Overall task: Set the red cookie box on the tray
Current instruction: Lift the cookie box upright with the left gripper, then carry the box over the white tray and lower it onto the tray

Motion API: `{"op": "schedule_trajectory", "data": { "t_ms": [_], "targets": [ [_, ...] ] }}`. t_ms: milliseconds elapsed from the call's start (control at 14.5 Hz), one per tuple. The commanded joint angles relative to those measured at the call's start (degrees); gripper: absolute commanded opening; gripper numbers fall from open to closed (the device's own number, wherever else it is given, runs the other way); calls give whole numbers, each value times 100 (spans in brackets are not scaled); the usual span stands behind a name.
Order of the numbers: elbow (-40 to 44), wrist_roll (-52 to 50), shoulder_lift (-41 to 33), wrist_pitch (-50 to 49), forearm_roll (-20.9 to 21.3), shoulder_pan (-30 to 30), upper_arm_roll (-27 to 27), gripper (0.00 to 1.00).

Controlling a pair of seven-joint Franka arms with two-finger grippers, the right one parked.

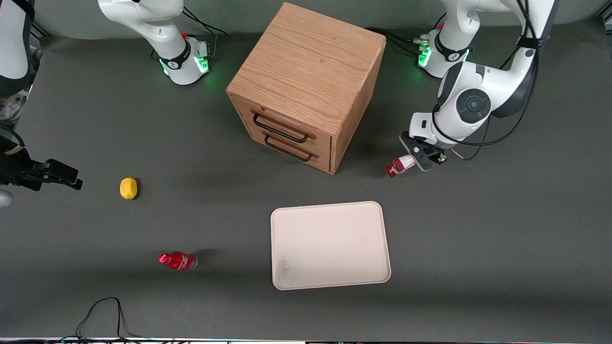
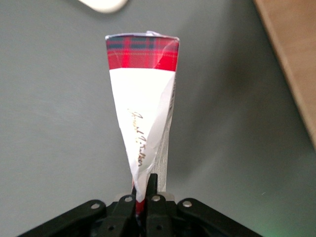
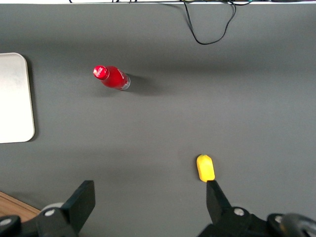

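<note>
My left gripper (image 1: 417, 161) is shut on the red cookie box (image 1: 399, 166), pinching one narrow end of it. In the left wrist view the box (image 2: 143, 108) sticks out from between the fingers (image 2: 154, 183), showing a white panel with gold script and a red tartan end. The gripper (image 2: 143, 187) holds it beside the wooden cabinet, toward the working arm's end of the table. The cream tray (image 1: 330, 244) lies flat and bare, nearer the front camera than the box. One rounded corner of the tray (image 2: 101, 4) shows past the box's end.
A wooden two-drawer cabinet (image 1: 306, 86) stands mid-table, its side (image 2: 296, 64) close to the held box. A small red bottle (image 1: 178, 261) and a yellow lemon (image 1: 128, 188) lie toward the parked arm's end. A black cable (image 1: 100, 315) loops near the front edge.
</note>
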Motion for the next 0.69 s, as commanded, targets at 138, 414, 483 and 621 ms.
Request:
{"op": "schedule_trajectory", "data": {
  "t_ms": [138,414,483,621],
  "targets": [
    [1748,-1579,422,-1089,-150,13,-47,0],
    [3627,-3072,1326,-2048,-432,4,-47,0],
    [4259,-3424,1677,-2303,-440,-4,-47,0],
    [5149,-4101,2275,-2585,-449,-31,-56,0]
  ]
}}
